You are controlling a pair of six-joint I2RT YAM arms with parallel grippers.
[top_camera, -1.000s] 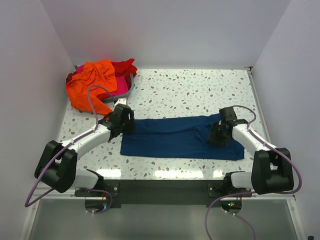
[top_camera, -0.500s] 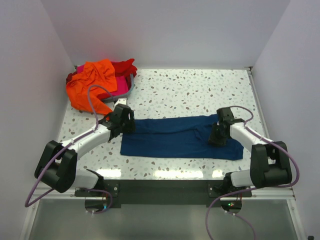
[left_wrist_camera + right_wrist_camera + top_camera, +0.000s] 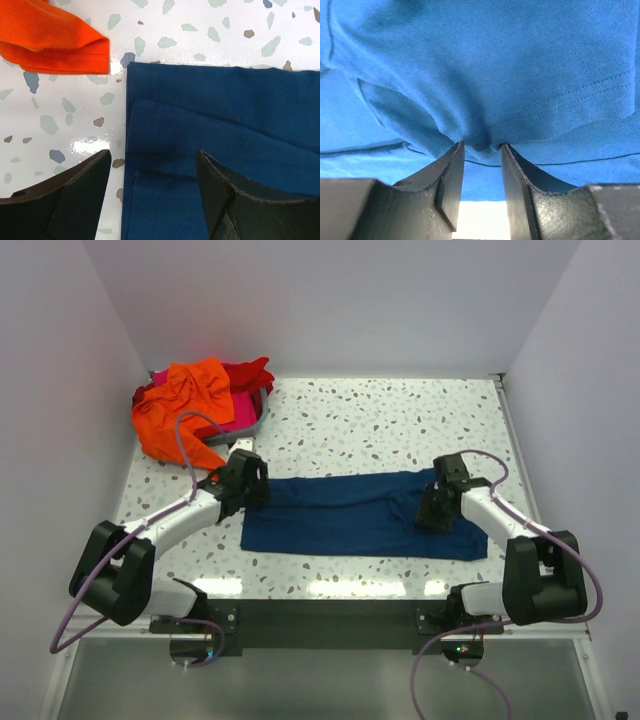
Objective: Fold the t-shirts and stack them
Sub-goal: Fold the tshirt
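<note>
The navy blue t-shirt [image 3: 360, 515] lies flat on the speckled bench [image 3: 380, 425], in the lower middle of the top view. It is folded into a long strip that runs from left to right.

The left arm [image 3: 180, 515] reaches up from the lower left to the left end of the strip. In the left wrist view its jaws are wide apart and hold nothing. One finger [image 3: 65, 200] is over the bare bench [image 3: 60, 120] at the lower left. The other finger [image 3: 235, 200] is over the navy blue t-shirt [image 3: 225, 115] at the lower right. The edge of the shirt runs up between them. I cannot tell if the fingers touch the cloth.

The right arm [image 3: 500, 515] reaches in from the lower right to the right end of the strip. In the right wrist view its jaws are still part open and closing on a small bunch of the navy blue t-shirt [image 3: 495, 65]. The cloth lies between the two fingers [image 3: 451, 180] near the bottom middle of the frame.

The other shirts sit in a heap at the upper left of the top view. The orange t-shirt [image 3: 185, 405] is on top and hangs down onto the bench. The red t-shirt [image 3: 255, 375] is behind it. A bit of the pink t-shirt [image 3: 243, 418] shows beside it. A grey tub [image 3: 264, 408] is under the heap. A corner of the orange t-shirt [image 3: 55, 42] also shows at the upper left of the left wrist view, just beside the navy one and not touching it.
</note>
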